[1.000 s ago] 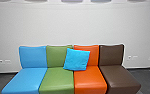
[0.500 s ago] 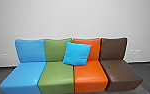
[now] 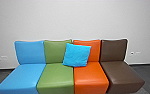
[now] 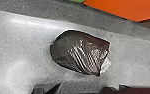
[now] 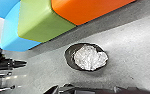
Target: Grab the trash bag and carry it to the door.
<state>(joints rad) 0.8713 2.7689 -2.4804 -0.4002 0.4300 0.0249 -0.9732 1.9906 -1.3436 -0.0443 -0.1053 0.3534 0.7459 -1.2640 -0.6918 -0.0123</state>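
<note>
- Pale, plain wall (image 3: 73, 20) rose behind everything.
- Grey floor (image 4: 18, 45) ran in front of the seats, with a darker band alongside them.
- Four seats stood side by side along the wall: blue (image 3: 22, 76), green (image 3: 56, 77), orange (image 3: 91, 77), then brown (image 3: 121, 73) at the robot's right.
- One bright blue cushion (image 3: 76, 55), slightly tilted, leaned where the green and orange backs met.
- Black, shiny and creased, the trash bag (image 4: 74, 53) lay on the floor near the orange and green seats, crumpled whitish plastic (image 5: 89, 58) showing at its mouth.
- As for the left gripper (image 4: 89, 87) and the right gripper (image 5: 86, 87), I could not tell whether either was open or closed.
- Small white sockets (image 3: 1, 58) sat low on the wall.
</note>
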